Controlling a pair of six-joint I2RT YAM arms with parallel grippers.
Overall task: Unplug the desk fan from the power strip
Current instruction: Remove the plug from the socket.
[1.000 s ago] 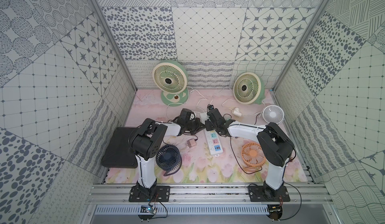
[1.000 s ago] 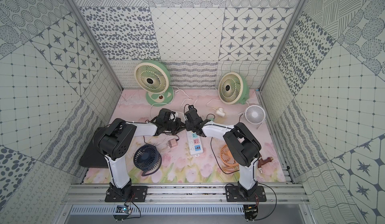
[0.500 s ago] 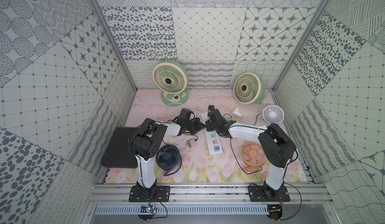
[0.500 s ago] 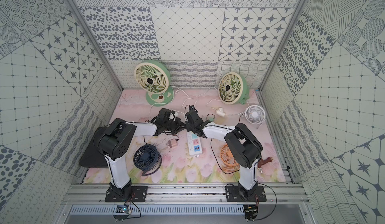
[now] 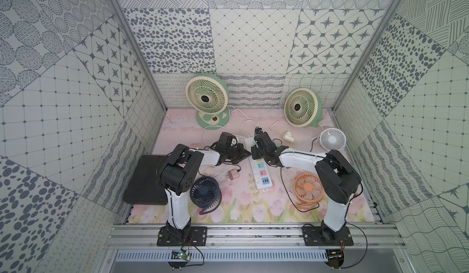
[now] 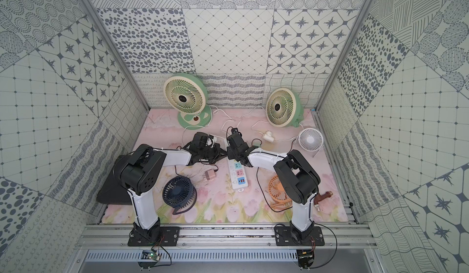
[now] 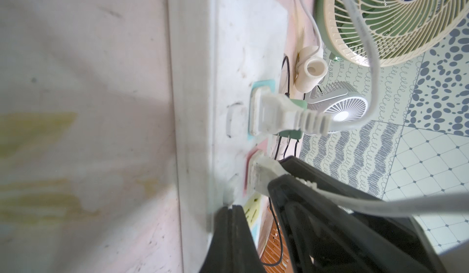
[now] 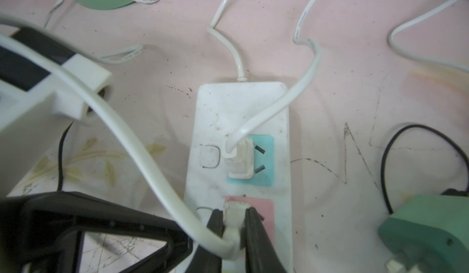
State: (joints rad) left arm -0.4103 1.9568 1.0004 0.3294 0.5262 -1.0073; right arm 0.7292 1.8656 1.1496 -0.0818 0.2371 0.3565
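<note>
The white power strip (image 5: 259, 176) (image 6: 237, 176) lies mid-mat, its far end between my two grippers. Two white plugs sit in it: one in the teal socket (image 8: 239, 162) (image 7: 274, 116), one in the pink socket (image 8: 233, 208) (image 7: 264, 172). My right gripper (image 8: 234, 221) (image 5: 254, 155) is shut on the pink-socket plug, a finger on each side. The left gripper (image 7: 229, 208) (image 5: 246, 154) is shut and empty, its tips pressed on the strip's edge beside that socket. Two green-and-cream desk fans (image 5: 206, 99) (image 5: 302, 108) stand at the back; I cannot trace which cord is whose.
White cords loop across the mat behind the strip. A navy fan (image 5: 205, 195), a pink adapter (image 5: 233, 175), an orange fan (image 5: 308, 188), a small white fan (image 5: 332, 140), a cream cylinder (image 5: 288, 136) and a black pad (image 5: 146, 180) lie around. A green adapter (image 8: 426, 228) sits by the strip.
</note>
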